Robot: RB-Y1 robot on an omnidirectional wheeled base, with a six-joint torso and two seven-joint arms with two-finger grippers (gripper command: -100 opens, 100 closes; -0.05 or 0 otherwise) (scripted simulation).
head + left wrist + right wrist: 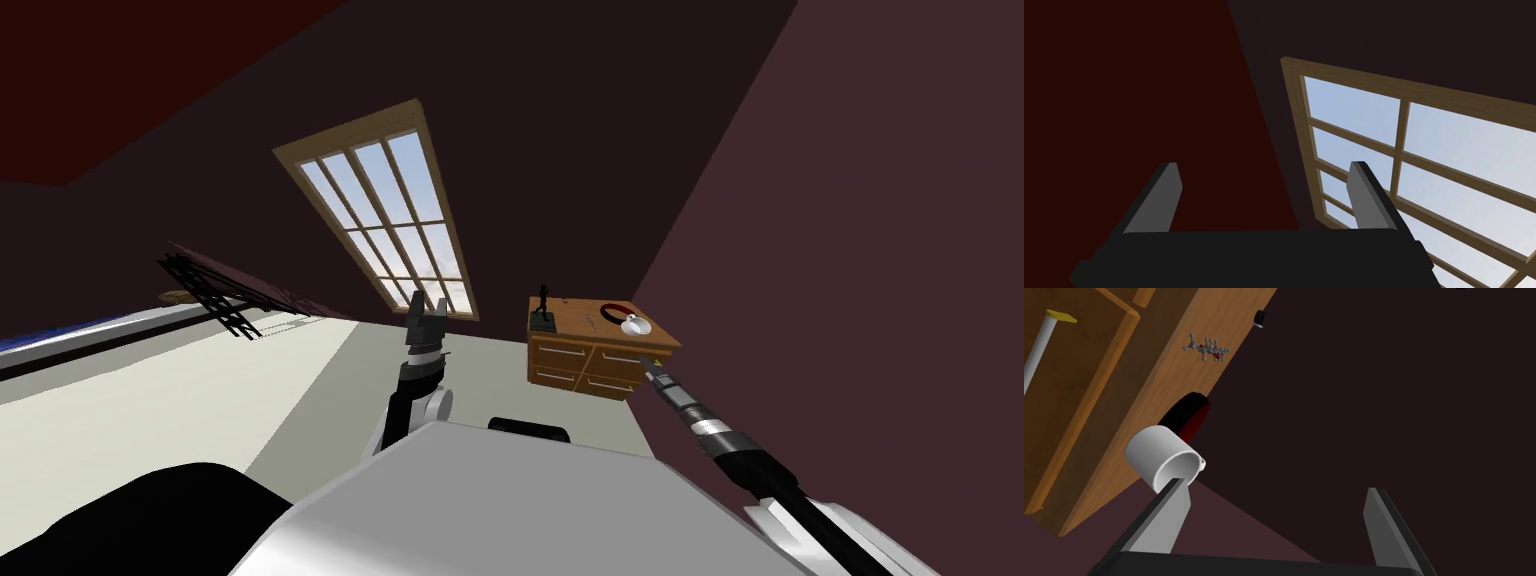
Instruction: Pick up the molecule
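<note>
Head view: wooden dresser [600,358] with drawers, right of centre, against a dark maroon wall; on its surface a dark figurine [543,303] at the left end, a red-and-black ring [614,312] and a white cup [636,326] at the right end. Left arm [415,385] raised at centre frame, below a paned window [385,210]. Right arm [720,440] reaching from the lower right to the dresser's near right corner. Left wrist view: left jaws wide open, holding nothing. Right wrist view: right jaws wide open, holding nothing; the cup lies just past one fingertip [1174,488], the ring behind it. The molecule [1207,350], grey balls with red ones, lies farther along the surface, well apart from the jaws, between the ring and the figurine's base [1258,319].
</note>
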